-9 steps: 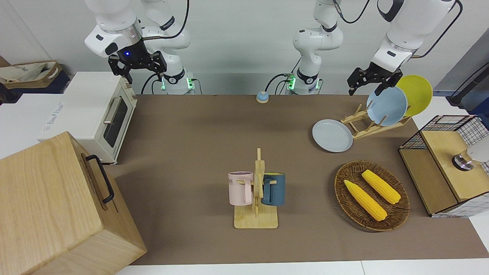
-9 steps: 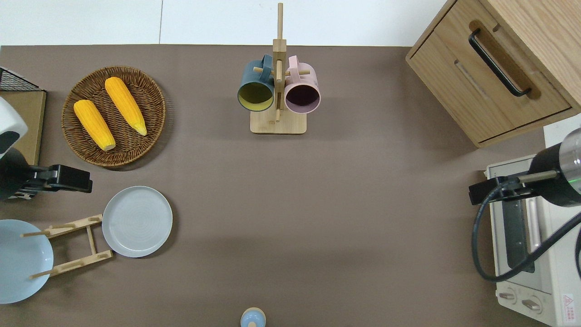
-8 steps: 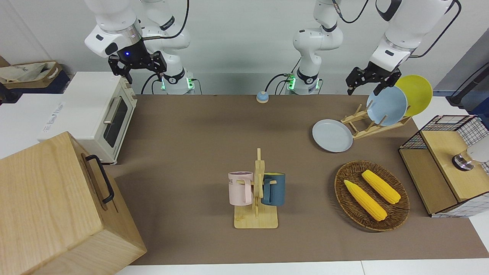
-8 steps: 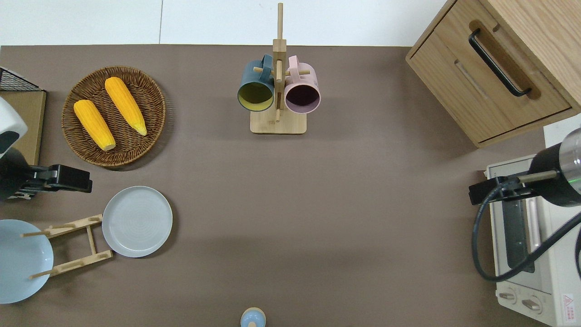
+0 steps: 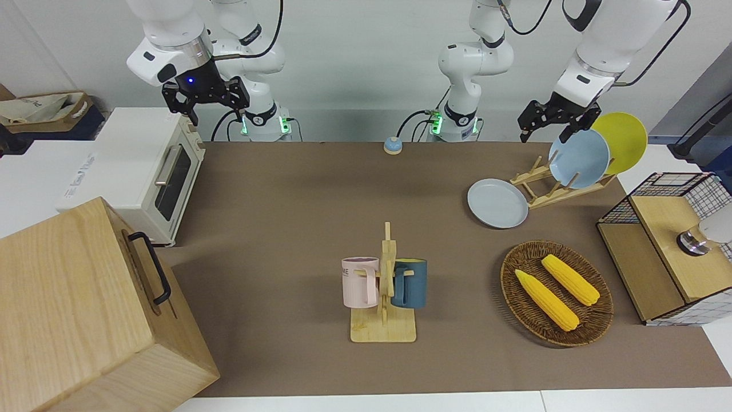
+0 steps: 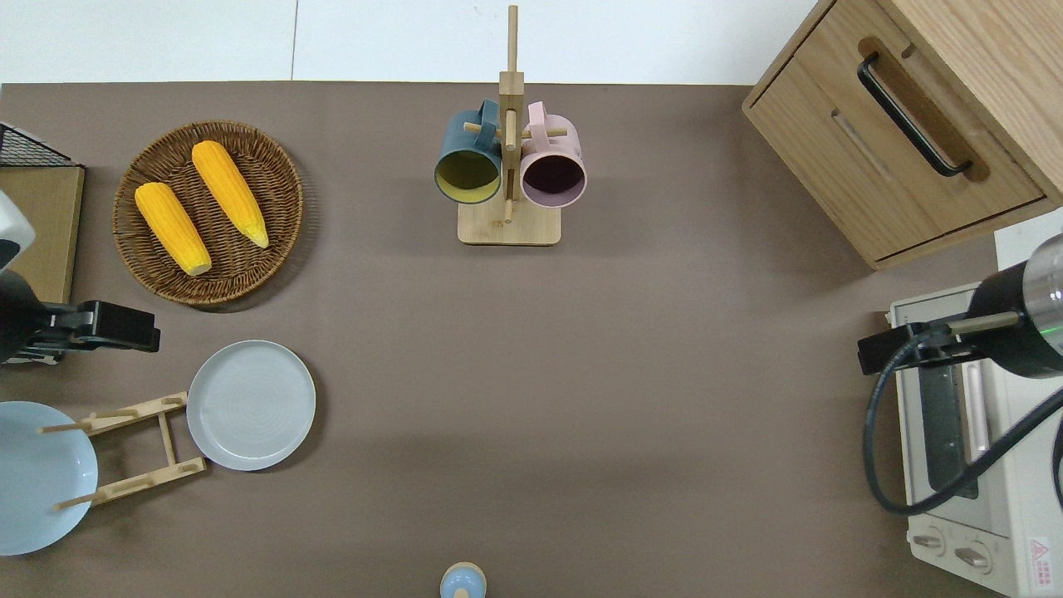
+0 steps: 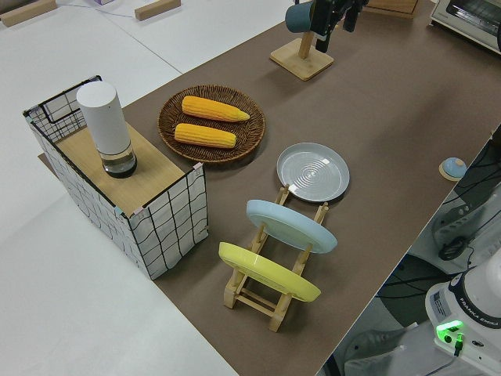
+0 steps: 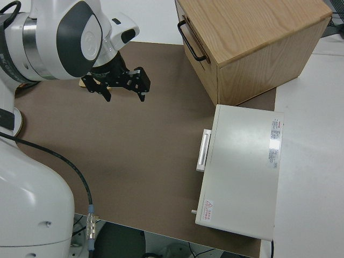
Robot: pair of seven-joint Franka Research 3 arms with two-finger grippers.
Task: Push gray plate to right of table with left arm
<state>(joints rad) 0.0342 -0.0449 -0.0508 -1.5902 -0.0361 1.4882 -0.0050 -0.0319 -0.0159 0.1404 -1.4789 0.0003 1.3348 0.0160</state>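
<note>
The gray plate (image 5: pixel 497 203) lies flat on the brown table (image 5: pixel 286 189), touching the foot of the wooden dish rack (image 5: pixel 549 186). It also shows in the overhead view (image 6: pixel 251 404) and the left side view (image 7: pixel 313 171). My left gripper (image 5: pixel 546 130) is open and empty, up in the air. In the overhead view it (image 6: pixel 124 326) is over bare table between the corn basket and the dish rack, apart from the plate. My right gripper (image 5: pixel 209 109), with the blue wrist light, is parked and open.
The dish rack holds a sky-blue plate (image 5: pixel 579 158) and a yellow plate (image 5: pixel 623 140). A wicker basket (image 6: pixel 208 212) with two corn cobs, a mug rack (image 6: pixel 508 166), a wooden cabinet (image 6: pixel 905 124), a toaster oven (image 6: pixel 972 448) and a wire crate (image 5: pixel 675 246) stand around.
My left gripper has shifted slightly toward the left arm's end of the table. The gray plate and the right arm have not moved.
</note>
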